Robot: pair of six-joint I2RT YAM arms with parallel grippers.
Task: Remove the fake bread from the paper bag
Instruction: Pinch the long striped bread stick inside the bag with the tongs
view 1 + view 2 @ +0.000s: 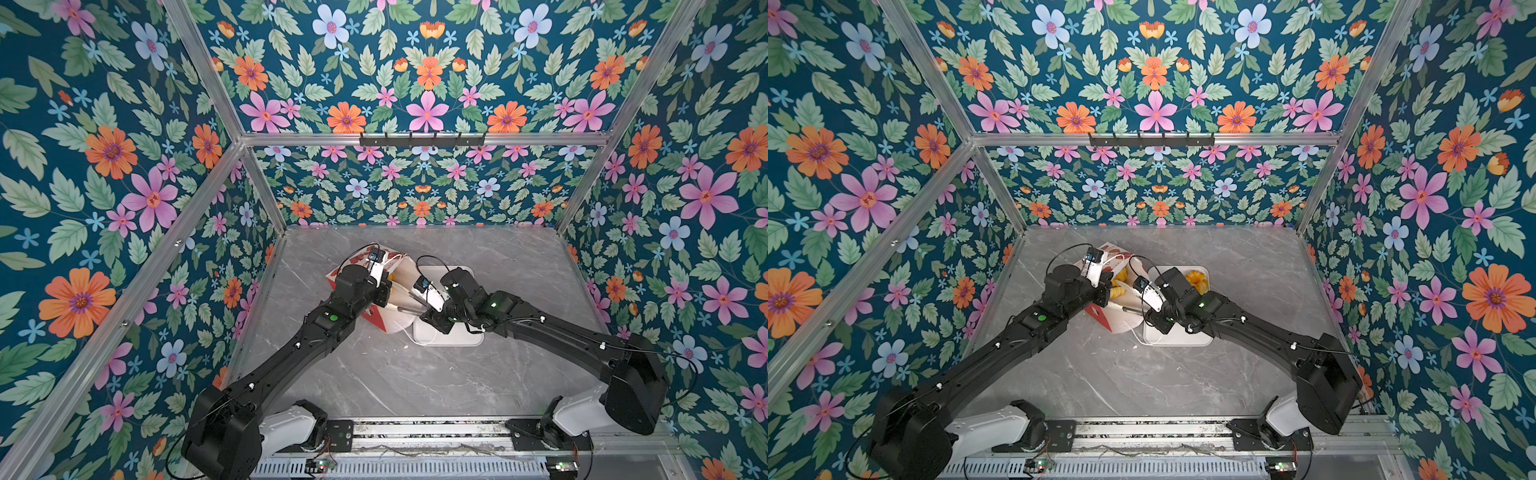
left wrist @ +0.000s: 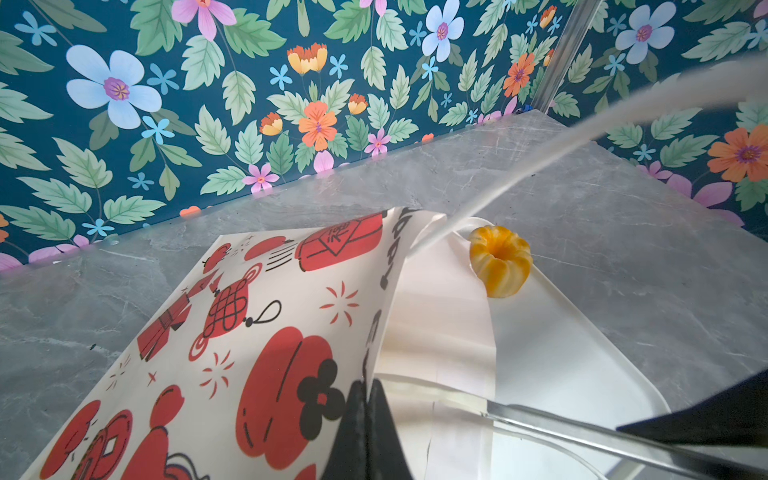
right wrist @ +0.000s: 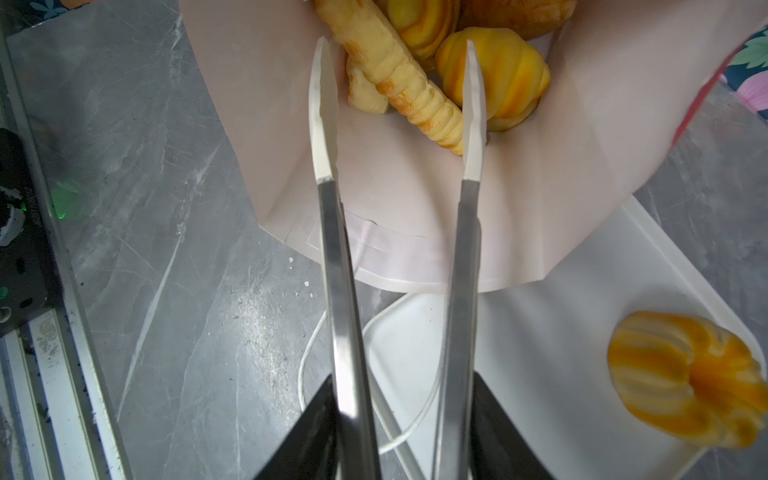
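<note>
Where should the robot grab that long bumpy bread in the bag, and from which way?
Grab the long ridged loaf across its narrow width, near the end closest to the paper bag mouth. Come in straight through the mouth, the way the open right gripper points. The loaf lies slanted on top of the pile, with a croissant tight beside it, so a thin crosswise pinch probably fits best.

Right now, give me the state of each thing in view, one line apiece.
paper bag: tipped over, mouth open, bread inside
left gripper: shut on the paper bag's rim
right gripper: open, tips inside the bag mouth, holding nothing
long loaf: inside the bag, between the open tips
pumpkin bun: out, lying on the tray
tray: under the bag's mouth edge
</note>
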